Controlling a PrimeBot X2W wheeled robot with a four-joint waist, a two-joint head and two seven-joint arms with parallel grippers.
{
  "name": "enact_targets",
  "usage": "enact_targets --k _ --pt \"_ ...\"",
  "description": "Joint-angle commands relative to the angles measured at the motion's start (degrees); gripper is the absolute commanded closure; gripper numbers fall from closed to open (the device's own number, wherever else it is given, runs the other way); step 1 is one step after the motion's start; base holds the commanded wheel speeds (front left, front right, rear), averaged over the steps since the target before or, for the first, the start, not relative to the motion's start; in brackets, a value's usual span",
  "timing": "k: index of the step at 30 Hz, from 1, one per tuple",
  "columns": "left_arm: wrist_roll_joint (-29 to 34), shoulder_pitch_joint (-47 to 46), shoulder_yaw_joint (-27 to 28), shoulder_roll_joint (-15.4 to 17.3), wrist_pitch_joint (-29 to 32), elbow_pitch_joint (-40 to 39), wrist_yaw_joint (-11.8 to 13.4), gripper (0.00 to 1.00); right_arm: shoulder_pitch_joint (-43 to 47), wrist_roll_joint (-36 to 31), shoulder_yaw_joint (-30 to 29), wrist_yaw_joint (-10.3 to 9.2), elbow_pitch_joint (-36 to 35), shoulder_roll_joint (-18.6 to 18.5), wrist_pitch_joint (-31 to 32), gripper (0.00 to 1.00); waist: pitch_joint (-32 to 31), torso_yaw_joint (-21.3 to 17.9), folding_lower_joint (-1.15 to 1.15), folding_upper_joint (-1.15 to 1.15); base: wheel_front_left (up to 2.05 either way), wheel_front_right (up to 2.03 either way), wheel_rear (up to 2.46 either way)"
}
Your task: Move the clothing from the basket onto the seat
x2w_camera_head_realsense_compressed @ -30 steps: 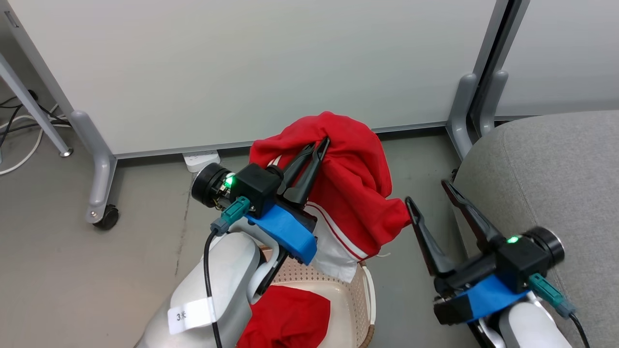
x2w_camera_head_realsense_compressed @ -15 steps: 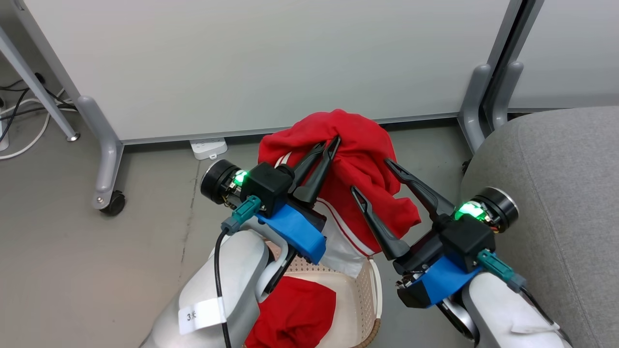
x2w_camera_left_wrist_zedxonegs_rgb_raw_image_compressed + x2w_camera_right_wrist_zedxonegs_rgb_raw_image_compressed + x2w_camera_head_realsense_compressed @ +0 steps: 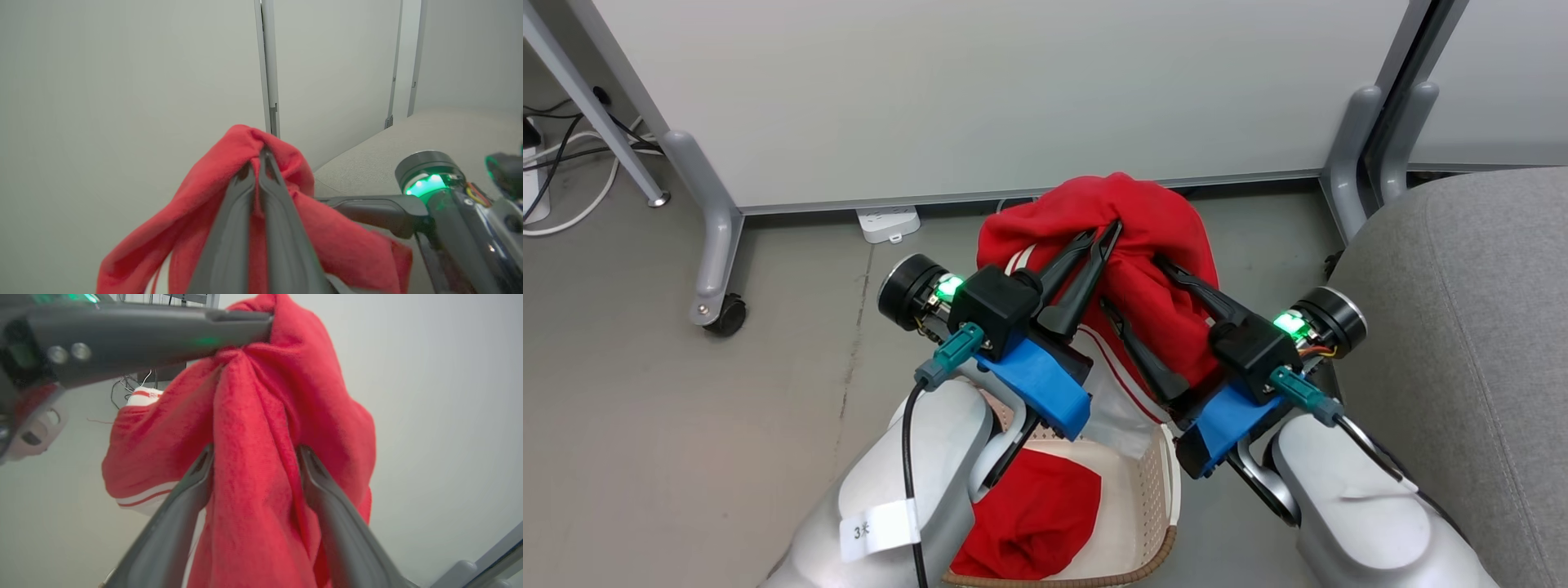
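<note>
Cloth first: my left tool (image 3: 1103,230) is pinched tight on a bunch of the red garment (image 3: 1156,216) and holds it up above the basket (image 3: 1153,490). The garment hangs off the fingertips, its white-striped hem drooping over the basket's far end. My right tool (image 3: 1131,282) sits on the seat side with its fingers spread wide, one on each side of a hanging fold of that same garment (the right wrist view shows the fold between them, not squeezed). A second red garment (image 3: 1033,518) lies crumpled in the bottom of the basket. The basket stands on the grey floor (image 3: 686,425), near the grey seat (image 3: 1462,286). White partition panels (image 3: 1013,98) stand behind, with a power strip (image 3: 888,222) at their foot.
</note>
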Motion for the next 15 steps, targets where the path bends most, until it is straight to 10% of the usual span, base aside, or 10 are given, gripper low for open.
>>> enact_targets --k 1,3,15 --pt "0.14 -0.97 -0.08 -0.16 -0.29 -0.28 -0.32 1.0 -1.59 -0.43 0.28 0.01 1.96 0.74 -0.02 0.0 0.16 0.18 0.0 0.0 0.0 0.0 0.0" --pt "0.06 -1.12 -0.24 -0.22 -0.29 -0.3 -0.32 1.0 -2.37 0.04 0.61 0.01 3.46 1.25 -0.01 1.0 0.23 0.3 0.0 0.0 0.0 0.0 0.0" --pt "-0.04 -1.38 -0.54 -0.34 -0.29 -0.04 -0.23 1.0 -3.45 0.75 1.04 0.01 5.2 1.94 -0.01 1.0 0.17 0.33 0.0 0.0 0.0 0.0 0.0"
